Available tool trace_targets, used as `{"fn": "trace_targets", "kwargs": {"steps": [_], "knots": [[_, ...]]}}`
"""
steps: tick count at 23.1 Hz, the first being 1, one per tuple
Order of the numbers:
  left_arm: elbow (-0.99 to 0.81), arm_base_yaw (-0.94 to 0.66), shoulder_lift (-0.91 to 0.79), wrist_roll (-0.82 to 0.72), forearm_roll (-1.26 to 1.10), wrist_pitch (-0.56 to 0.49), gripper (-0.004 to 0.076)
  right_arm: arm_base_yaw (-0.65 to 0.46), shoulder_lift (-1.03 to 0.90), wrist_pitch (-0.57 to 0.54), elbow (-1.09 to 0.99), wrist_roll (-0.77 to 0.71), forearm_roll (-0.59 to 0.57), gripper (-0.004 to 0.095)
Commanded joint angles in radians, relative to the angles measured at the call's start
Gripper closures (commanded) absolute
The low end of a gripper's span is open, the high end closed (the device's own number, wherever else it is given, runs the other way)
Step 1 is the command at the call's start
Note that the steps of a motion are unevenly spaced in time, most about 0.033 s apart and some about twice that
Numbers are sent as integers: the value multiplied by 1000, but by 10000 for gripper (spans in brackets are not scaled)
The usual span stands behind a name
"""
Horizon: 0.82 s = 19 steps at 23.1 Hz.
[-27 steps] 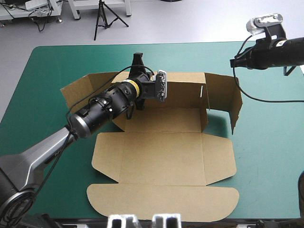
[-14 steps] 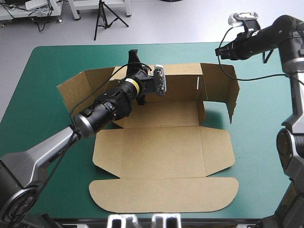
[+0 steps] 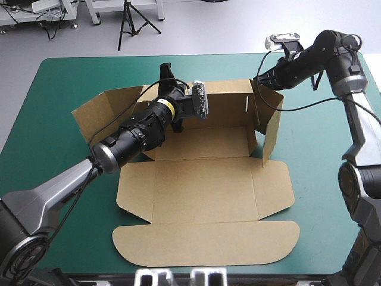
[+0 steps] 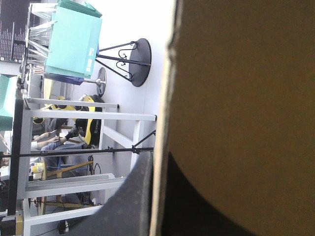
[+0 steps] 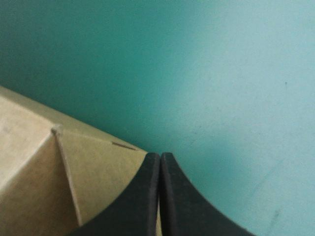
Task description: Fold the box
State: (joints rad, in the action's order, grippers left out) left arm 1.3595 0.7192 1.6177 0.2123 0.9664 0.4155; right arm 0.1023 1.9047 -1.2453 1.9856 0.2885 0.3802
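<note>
On the teal-green worktop (image 3: 53, 95), the left tool (image 4: 158, 164) was clamped on the back wall (image 3: 226, 110) of the box (image 3: 202, 190). The right tool (image 5: 160, 160), clenched empty, was held just beside the right flap (image 3: 271, 125). The box lay mid-worktop, front panels (image 3: 205, 247) flat. Flap folding was judged in hand; pressing it inward would be needed next.

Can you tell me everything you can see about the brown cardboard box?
The box is one cut sheet of plain brown board, partly folded, on the teal-green cover. Its base and round-cornered lid lie flat toward the near edge. The back wall stands upright. Its left end flap splays outward; the right end flap is swung forward. The left pincer is shut on the back wall's top edge; the shut right pincer is at the right flap's far top corner.
</note>
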Motion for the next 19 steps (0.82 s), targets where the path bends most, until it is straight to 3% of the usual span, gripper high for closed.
{"fn": "trace_targets", "kwargs": {"steps": [1,5,7,11,19], "knots": [[30,5,-45,-33,27,-37,733,0,-117,-5,-79,22,33,927],[30,5,-39,-45,14,-30,733,-15,-155,-5,-150,28,67,927],[30,5,-37,-45,-26,-21,733,-40,-188,-5,-195,102,185,927],[28,16,-29,-45,-33,-17,733,-43,-236,-1,-308,170,157,927],[27,37,-13,-36,-25,-13,733,-43,-340,163,-518,358,274,927]]}}
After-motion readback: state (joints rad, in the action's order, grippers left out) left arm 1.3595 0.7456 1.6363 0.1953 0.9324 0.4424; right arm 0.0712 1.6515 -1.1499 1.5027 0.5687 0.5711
